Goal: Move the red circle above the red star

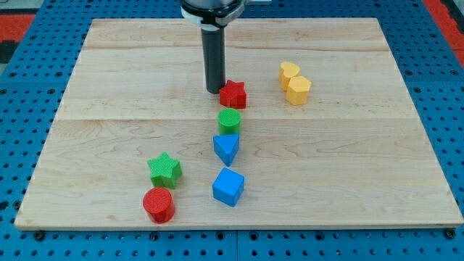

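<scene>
Rod (214,61): 1 straight cylinder, matte black, smooth, with a faint lighter sheen down its length.
Mount (212,10): wider round collar at the view's top, black with a pale grey-white ring around it, cut off by the frame edge.
My tip (214,90): flat, blunt lower end, same black as the rod, no markings visible.

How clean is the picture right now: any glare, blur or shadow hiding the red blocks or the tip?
Camera view: even light, soft shadows, no glare; red circle and red star sharp; my tip clear, just left of the star.
</scene>
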You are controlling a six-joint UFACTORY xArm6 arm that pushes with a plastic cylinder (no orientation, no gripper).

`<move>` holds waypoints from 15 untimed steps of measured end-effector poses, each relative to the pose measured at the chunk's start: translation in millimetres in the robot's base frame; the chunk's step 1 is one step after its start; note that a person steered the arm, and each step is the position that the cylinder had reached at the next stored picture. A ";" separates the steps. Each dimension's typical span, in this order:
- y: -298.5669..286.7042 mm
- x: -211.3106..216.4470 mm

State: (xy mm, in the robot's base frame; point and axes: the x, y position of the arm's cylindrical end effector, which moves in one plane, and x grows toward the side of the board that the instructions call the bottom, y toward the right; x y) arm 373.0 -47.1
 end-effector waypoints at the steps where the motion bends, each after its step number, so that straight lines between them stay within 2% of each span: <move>1: -83.3 62.8; 2: -114.0 196.7; 3: -121.1 243.5; 5: -113.5 245.9; 6: -83.7 245.4; 8: 14.4 246.1; 9: 18.4 236.4; 10: -31.4 217.9; 13: -51.1 49.2; 14: -66.9 27.5; 15: -58.4 -4.7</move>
State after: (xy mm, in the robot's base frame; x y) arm 368.2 -105.6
